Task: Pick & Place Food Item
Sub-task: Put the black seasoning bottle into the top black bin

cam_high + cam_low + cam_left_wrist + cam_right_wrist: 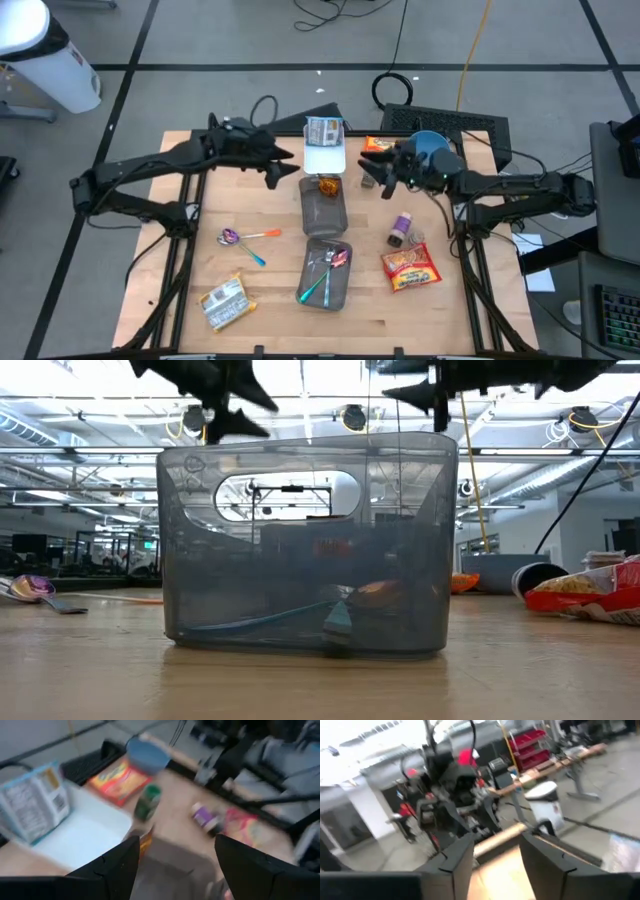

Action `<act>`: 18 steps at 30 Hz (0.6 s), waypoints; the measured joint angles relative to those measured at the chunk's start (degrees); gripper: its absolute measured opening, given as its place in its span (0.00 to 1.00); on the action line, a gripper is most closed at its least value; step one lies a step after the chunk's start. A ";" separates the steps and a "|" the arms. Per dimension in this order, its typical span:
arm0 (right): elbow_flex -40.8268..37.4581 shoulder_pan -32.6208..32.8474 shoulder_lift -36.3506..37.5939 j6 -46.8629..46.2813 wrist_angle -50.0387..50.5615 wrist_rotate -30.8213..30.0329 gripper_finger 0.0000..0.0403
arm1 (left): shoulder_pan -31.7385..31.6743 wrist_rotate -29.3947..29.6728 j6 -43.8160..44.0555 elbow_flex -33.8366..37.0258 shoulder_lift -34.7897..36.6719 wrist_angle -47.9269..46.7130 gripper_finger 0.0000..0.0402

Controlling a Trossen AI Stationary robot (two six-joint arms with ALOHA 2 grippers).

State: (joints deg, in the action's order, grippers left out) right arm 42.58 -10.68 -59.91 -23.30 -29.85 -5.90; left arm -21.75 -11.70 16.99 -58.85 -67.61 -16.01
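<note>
Basically no readable labels; left pincer (290, 165) released, right pincer (378, 180) released w/ nothing betw fingers.

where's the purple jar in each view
high view: purple jar lies on its side on the table right of centre, just above the red snack bag.
low view: at the right, beside the red snack bag; the grey bin fills the middle.
left wrist view: purple jar, blurred, right of centre, next to the red snack bag.
right wrist view: not in it.
shared landmark: the red snack bag, beside the jar in all three views that show it.
</note>
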 joint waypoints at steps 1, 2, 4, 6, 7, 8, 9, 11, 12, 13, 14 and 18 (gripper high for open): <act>1.55 -0.63 -0.23 0.01 -0.05 1.33 0.42 | 0.24 -0.16 0.57 0.00 0.68 1.04 0.67; 3.35 -1.28 -0.51 0.14 0.24 2.84 0.44 | 0.51 -0.21 1.40 -0.02 1.35 1.47 0.67; 7.56 -2.68 -1.42 1.10 2.54 6.00 0.49 | 1.11 -0.28 2.94 -0.02 2.61 1.72 0.67; 12.54 -3.64 -2.79 3.19 6.28 9.59 0.54 | 1.94 -0.28 4.38 -0.02 3.38 2.48 0.67; 15.17 -4.00 -3.53 4.72 8.77 11.57 0.56 | 2.59 -0.26 4.88 -0.02 3.47 3.12 0.67; 18.06 -4.18 -4.45 6.69 11.66 13.61 0.58 | 3.23 -0.26 5.50 -0.06 3.46 3.44 0.67; 21.05 -4.23 -5.40 9.09 15.17 15.98 0.61 | 3.74 -0.28 5.86 -0.07 3.39 3.44 0.67; 26.97 -4.26 -7.12 16.07 24.56 20.47 0.65 | 4.92 -0.28 6.06 -0.04 3.30 3.44 0.67; 29.82 -4.22 -7.80 20.81 30.40 22.43 0.66 | 5.45 -0.28 6.07 -0.04 3.25 3.58 0.67; 32.56 -3.98 -8.49 25.70 36.69 23.71 0.68 | 5.95 -0.28 6.06 -0.04 3.16 3.83 0.67; 35.42 -3.59 -9.19 30.33 43.40 23.92 0.69 | 6.47 -0.28 6.08 -0.04 3.09 3.84 0.67; 45.59 -1.69 -12.68 42.72 67.26 15.27 0.71 | 8.52 -0.30 6.20 -0.02 2.97 3.63 0.67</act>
State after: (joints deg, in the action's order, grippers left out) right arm 88.18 -12.37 -72.60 19.41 37.41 9.36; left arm -13.24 -12.01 23.19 -58.87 -64.65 -12.38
